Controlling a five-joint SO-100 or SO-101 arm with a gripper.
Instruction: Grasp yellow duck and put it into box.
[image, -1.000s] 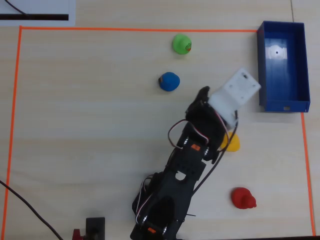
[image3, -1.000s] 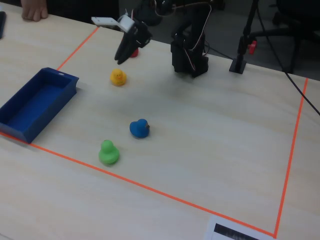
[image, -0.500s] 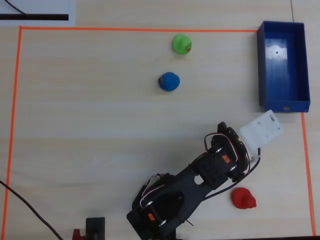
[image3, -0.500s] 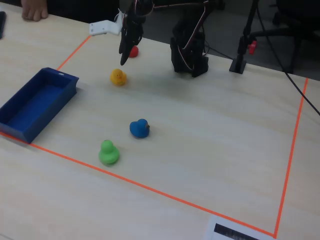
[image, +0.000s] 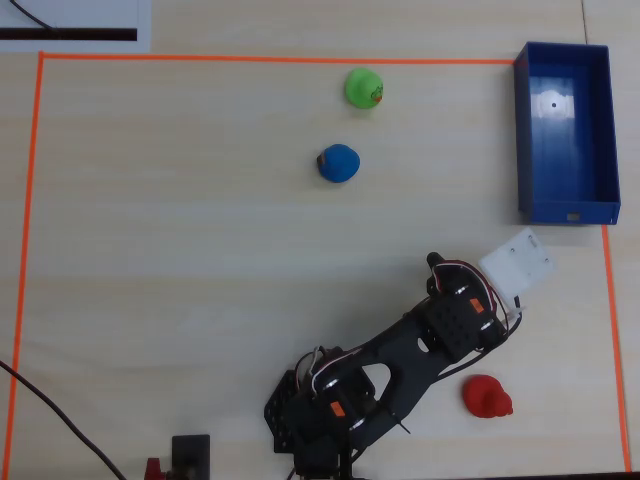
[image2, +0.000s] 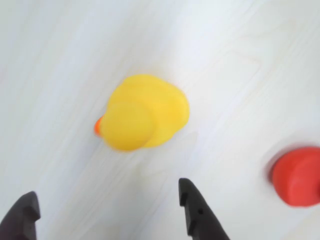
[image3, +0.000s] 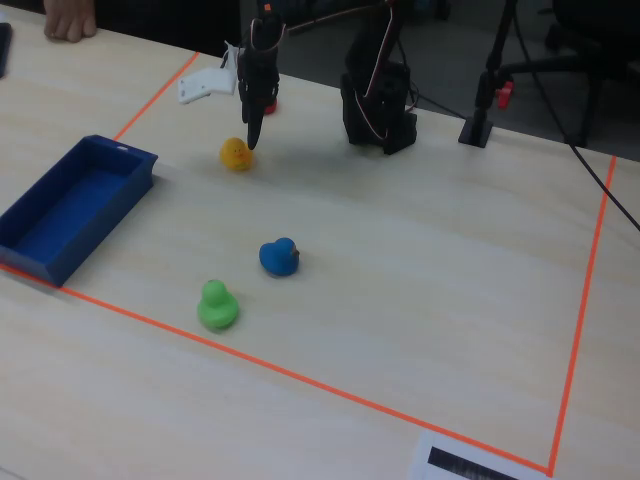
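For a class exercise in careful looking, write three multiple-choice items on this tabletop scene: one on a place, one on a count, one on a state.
1. Where is the small yellow rubber duck?
A. Inside the deep-blue rectangular plastic box
B. On the wooden table, right by the black two-finger gripper
C. Outside the orange tape border

2. How many toy ducks are on the table?
A. Two
B. Three
C. Four

3. What is the gripper's state?
A. Open, holding nothing
B. Shut on the yellow duck
C. Shut on the small red rubber duck

Answers:
1 B: the fixed view shows it on the table at the fingertips, apart from the box.
2 C: besides yellow and red, a green duck and a blue duck show.
3 A: the wrist view shows spread fingers with bare table between them.
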